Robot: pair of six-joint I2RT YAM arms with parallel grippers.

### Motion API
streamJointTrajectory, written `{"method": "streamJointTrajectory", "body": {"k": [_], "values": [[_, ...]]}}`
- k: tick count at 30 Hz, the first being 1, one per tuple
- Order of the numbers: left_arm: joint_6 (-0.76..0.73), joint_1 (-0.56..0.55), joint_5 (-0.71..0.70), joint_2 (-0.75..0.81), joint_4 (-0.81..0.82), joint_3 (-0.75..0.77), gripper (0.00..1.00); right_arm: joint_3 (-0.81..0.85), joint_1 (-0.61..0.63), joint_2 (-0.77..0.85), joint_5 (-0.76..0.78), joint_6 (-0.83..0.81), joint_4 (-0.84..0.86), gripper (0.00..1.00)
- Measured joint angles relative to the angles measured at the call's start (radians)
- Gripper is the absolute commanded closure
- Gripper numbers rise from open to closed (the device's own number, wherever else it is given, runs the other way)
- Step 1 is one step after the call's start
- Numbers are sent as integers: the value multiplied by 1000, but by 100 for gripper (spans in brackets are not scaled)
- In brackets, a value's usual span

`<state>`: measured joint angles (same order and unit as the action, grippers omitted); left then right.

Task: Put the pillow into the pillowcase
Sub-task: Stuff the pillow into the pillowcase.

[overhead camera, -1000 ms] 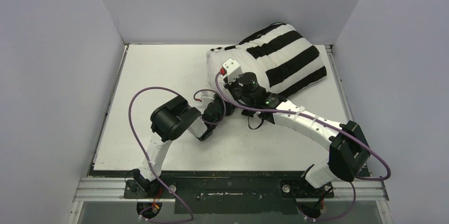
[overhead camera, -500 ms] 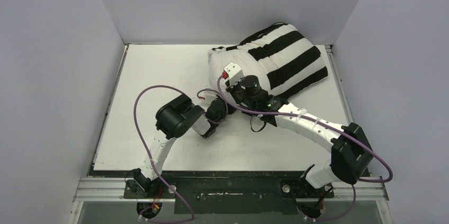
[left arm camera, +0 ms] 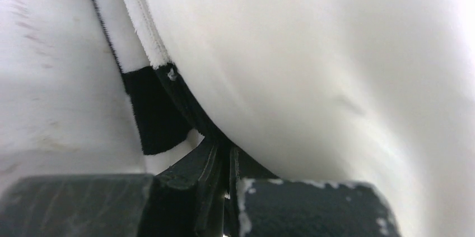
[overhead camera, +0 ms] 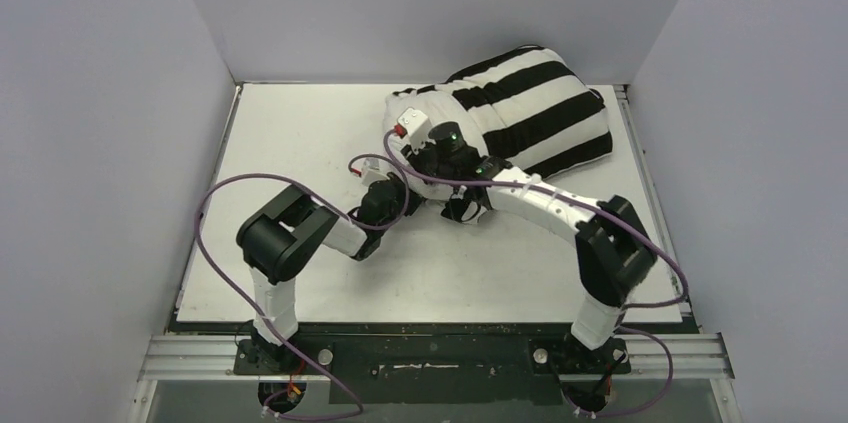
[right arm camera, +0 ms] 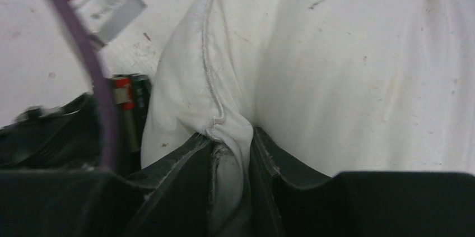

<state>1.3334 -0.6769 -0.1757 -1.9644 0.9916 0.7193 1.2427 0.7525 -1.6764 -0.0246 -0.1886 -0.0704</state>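
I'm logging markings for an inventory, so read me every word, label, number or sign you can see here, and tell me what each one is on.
No text here can be read.
On the pale block at the upper left of the right wrist view: dark print, too blurred to read.
On the pillow: plain fabric, no lettering or tag in view.
On the pillowcase: stripes only, no lettering.

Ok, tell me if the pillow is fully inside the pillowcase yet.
Partly in. The striped pillowcase covers most of it, but a bare white end of the pillow sticks out of its opening.
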Motion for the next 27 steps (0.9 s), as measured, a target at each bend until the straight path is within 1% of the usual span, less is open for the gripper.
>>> {"method": "streamJointTrajectory", "body": {"k": [5,11,14,16,17,18,19,20,21,22,24,27], "values": [[-97,22,0,179,-148,-89,100,143,-60,-195,-39,40,-60,73],[-207,67,-5,464,-340,-172,100,236,-71,-266,-39,68,-112,73],[-241,115,-7,615,-356,-167,100,240,-74,-315,23,70,-156,73],[-255,140,-6,676,-341,-143,100,237,-79,-352,72,69,-173,74],[-260,145,-2,683,-331,-129,100,236,-79,-363,97,70,-174,75],[-266,145,6,681,-321,-116,100,236,-78,-365,112,70,-173,78],[-271,145,20,672,-312,-108,100,236,-78,-364,122,72,-171,86],[-279,142,35,659,-303,-107,100,235,-80,-359,127,76,-167,97],[-286,141,47,646,-303,-108,100,229,-82,-350,126,80,-162,100],[-294,139,59,631,-304,-111,96,219,-86,-339,124,88,-155,100],[-303,135,78,610,-287,-149,91,193,-95,-307,105,103,-144,100],[-309,134,106,584,-270,-229,88,148,-107,-239,43,119,-133,100]]}}
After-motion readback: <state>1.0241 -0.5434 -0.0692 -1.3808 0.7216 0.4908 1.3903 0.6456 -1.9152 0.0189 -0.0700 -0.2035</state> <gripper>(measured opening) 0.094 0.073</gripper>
